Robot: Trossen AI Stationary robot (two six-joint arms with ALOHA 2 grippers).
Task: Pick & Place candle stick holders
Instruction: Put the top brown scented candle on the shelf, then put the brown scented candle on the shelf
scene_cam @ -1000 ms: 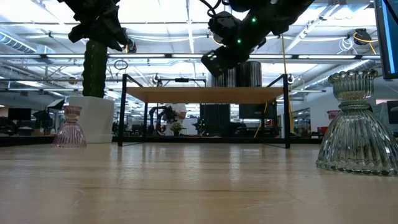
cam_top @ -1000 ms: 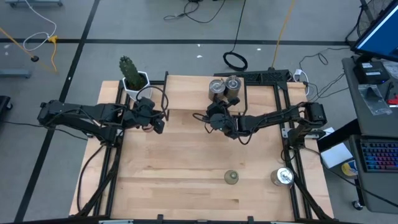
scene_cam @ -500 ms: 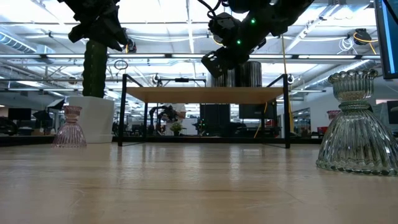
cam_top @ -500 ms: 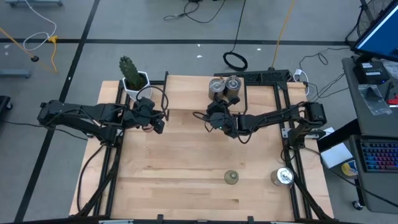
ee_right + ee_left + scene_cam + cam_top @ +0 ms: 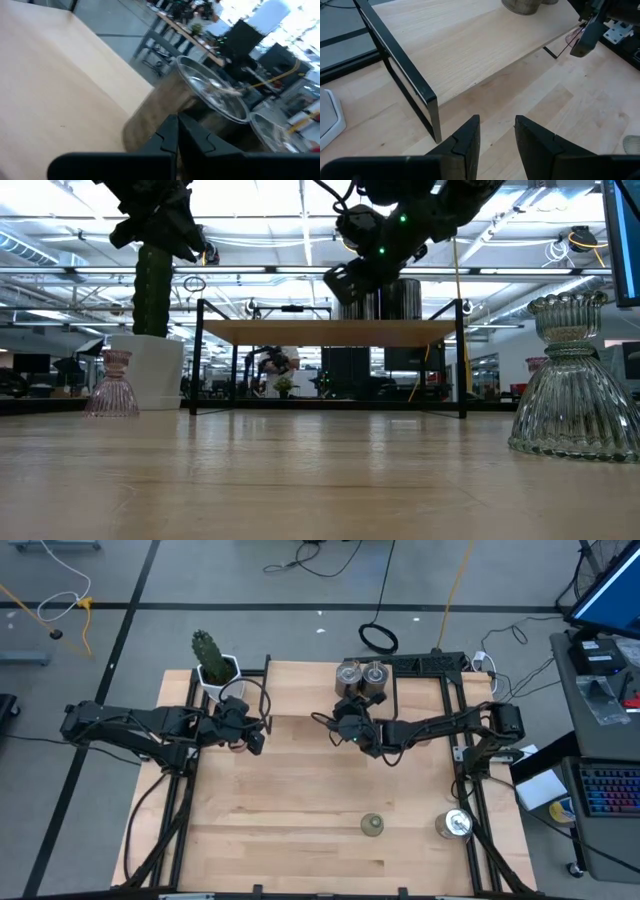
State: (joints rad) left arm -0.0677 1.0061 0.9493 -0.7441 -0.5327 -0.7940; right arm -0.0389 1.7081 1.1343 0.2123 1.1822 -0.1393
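Note:
Two silvery cylinder holders [image 5: 347, 674] [image 5: 375, 672] stand on their bases on the raised wooden shelf [image 5: 420, 690] at the far side. My right gripper [image 5: 343, 720] is shut and empty, raised at the shelf's near edge. In its wrist view the shut gripper [image 5: 175, 131] points at the nearer cylinder [image 5: 195, 102]. My left gripper [image 5: 255, 736] hovers open and empty [image 5: 497, 135] at the far left. An olive-green holder [image 5: 372, 826] and a third silvery one [image 5: 455, 825] stand near the front edge. A pinkish glass holder [image 5: 110, 384] stands beside the cactus pot.
A cactus in a white pot [image 5: 213, 668] stands at the far left corner. The shelf's black metal frame [image 5: 415, 85] rises from the table between the arms. Bare wood lies across the table's middle [image 5: 300, 790].
My right gripper has moved a little toward the table's far edge, closer to the silvery cylinders on the shelf, staying shut.

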